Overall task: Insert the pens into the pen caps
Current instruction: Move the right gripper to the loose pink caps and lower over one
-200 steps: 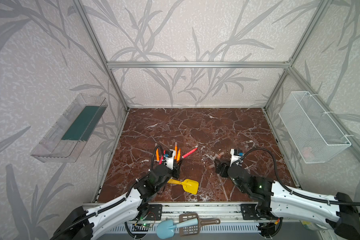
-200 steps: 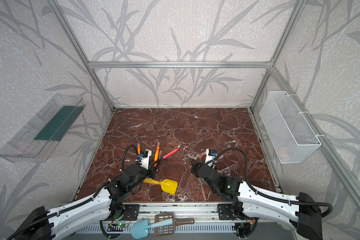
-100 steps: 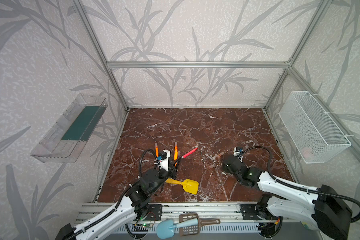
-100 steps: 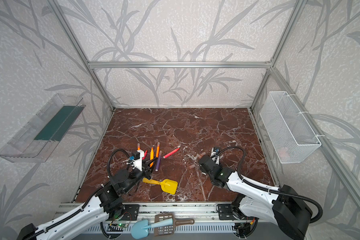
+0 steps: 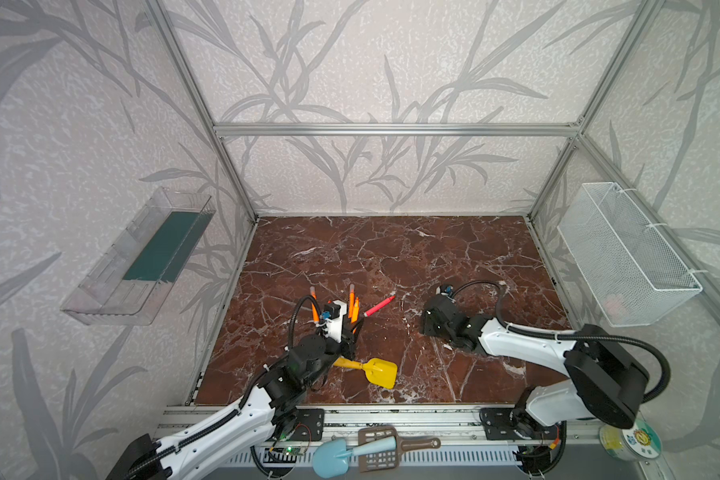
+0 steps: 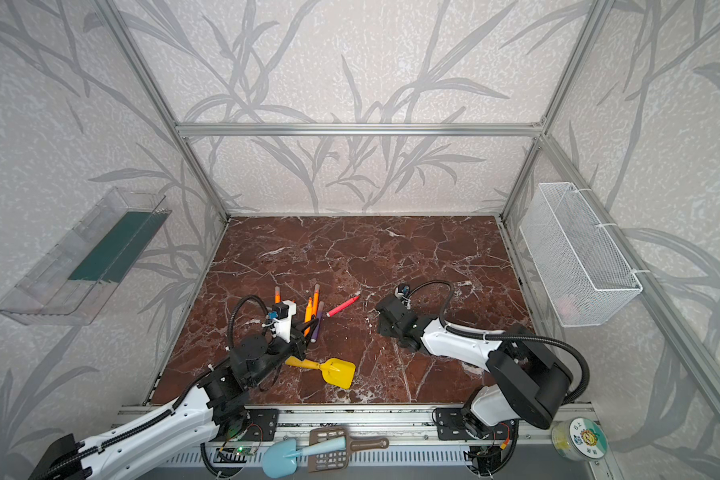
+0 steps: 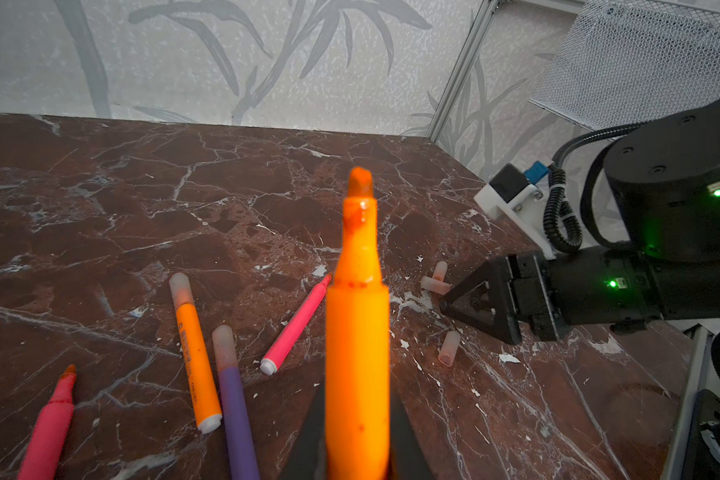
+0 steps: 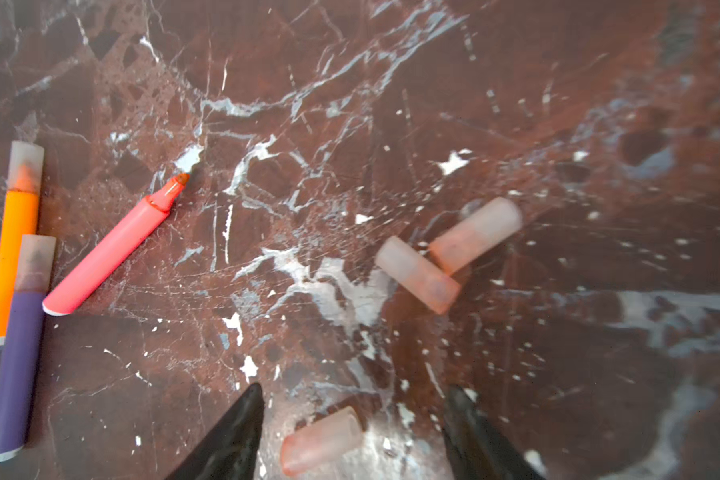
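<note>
Marble tabletop [image 5: 391, 257], orange pen [image 7: 357, 324] (in left gripper [image 7: 357, 449]), cap [image 8: 321, 440] between right gripper [image 8: 355, 388] jaws

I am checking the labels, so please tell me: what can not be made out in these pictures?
Left gripper: left wrist view, fingers mostly behind the held orange marker pen, cut by the edge.
Short translucent pinkish pen caps: both top views, too small, partly under the right gripper.
White wire-mesh basket: both top views, pinkish content too blurred.
Pink marker pen: left wrist view, rear cut off.
</note>
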Motion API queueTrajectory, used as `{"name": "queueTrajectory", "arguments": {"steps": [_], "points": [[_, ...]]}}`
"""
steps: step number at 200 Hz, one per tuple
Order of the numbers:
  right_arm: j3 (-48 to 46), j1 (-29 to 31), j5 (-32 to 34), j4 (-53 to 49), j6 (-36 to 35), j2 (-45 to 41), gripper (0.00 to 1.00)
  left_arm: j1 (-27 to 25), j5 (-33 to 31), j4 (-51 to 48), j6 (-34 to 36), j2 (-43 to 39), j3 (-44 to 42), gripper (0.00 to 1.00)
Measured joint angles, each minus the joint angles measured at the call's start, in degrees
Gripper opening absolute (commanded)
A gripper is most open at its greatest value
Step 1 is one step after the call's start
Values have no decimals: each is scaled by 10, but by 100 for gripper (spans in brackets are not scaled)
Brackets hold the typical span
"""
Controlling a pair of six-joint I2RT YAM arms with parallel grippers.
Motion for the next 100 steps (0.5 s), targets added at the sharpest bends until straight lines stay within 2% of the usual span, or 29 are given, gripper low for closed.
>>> {"name": "queueTrajectory", "arguments": {"steps": [35,70,100], "points": [[47,21,-1,-21,-2,67,64,0,0,2,1,0,0,0],[57,51,36,-66,2,74,64,0,-1,3,1,0,0,0],[61,70,62,-99,13,74,59,0,-1,4,1,0,0,0]]}}
